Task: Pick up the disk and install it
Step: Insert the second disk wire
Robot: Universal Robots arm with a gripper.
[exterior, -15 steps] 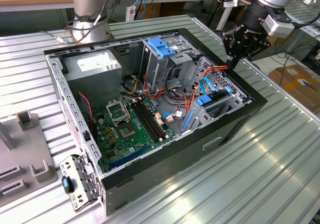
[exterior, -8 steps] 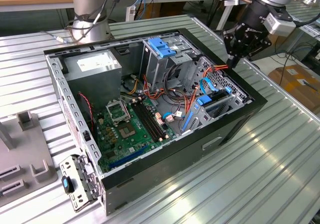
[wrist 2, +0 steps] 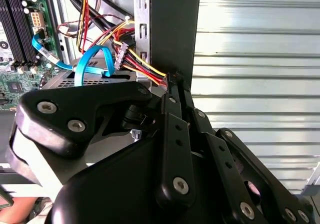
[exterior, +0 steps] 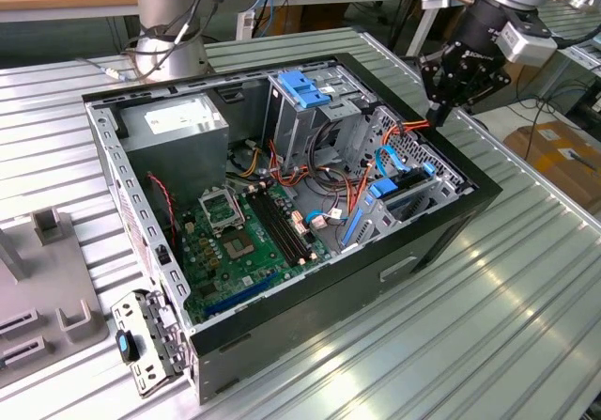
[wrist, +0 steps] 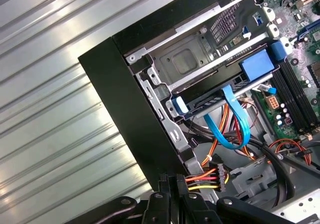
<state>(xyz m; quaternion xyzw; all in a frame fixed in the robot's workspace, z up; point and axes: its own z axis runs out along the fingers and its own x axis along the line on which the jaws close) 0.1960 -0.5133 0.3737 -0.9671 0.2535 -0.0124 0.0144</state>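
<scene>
Already the disk sits inside the case.

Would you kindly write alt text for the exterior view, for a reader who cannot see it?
An open black desktop computer case lies on a ribbed metal table, exposing its green motherboard and grey power-supply box. The arm's black claw hovers over the case's edge at the exterior view's right, near orange and blue cables.
</scene>
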